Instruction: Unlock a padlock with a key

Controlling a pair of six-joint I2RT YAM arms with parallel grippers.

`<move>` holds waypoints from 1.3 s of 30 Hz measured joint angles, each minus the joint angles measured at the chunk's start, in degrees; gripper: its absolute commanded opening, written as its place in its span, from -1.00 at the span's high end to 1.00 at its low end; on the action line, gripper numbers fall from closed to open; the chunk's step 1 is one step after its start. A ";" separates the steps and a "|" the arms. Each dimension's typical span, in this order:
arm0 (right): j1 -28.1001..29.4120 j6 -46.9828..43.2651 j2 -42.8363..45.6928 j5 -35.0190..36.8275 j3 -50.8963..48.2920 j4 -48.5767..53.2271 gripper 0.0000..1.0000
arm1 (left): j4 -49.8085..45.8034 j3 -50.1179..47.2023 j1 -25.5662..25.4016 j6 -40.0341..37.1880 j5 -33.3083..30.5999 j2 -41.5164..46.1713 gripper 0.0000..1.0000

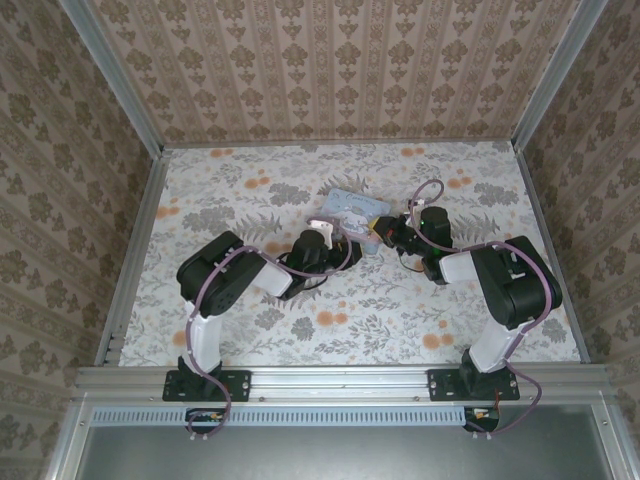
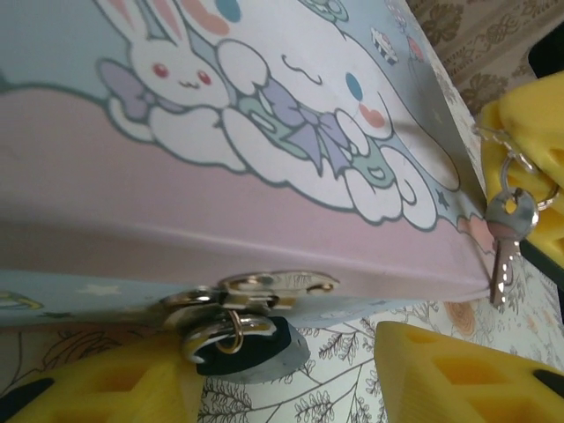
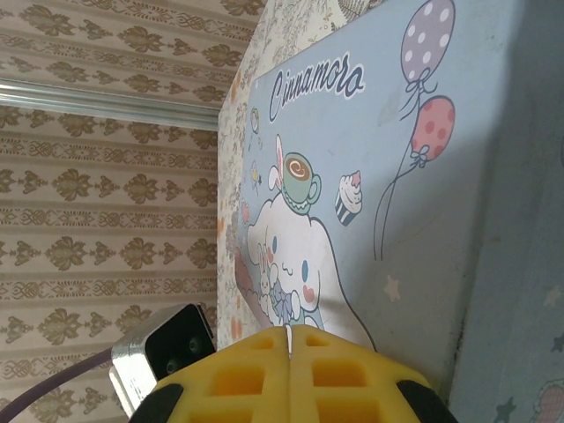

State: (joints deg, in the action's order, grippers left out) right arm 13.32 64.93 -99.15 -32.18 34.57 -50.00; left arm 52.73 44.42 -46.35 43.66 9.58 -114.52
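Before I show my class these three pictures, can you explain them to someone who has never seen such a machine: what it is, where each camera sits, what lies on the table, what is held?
Two robot arms are bolted at the table's near edge, each ending in a two-finger gripper. One picture looks down from above and behind them; the other two come from cameras on the left and right wrists. On the flowery table sits a pastel cartoon tin, a tiny padlock hanging from its clasp. The left gripper is open, its yellow fingers either side of the padlock. The right gripper is shut on the key ring, and the key dangles beside the tin.
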 measured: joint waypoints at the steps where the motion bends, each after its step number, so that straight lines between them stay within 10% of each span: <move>1: 0.00 0.00 -0.02 0.00 0.00 -0.02 1.00 | 0.02 0.07 -0.02 0.31 -0.39 -0.13 0.08; 39: -0.20 1.27 -1.16 0.00 -0.07 -2.56 1.00 | 13.49 -2.03 -2.69 13.97 -4.76 -4.17 0.05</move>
State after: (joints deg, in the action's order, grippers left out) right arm 13.13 66.19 -100.31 -32.18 34.50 -52.56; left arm 66.22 42.39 -49.04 57.63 4.82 -118.69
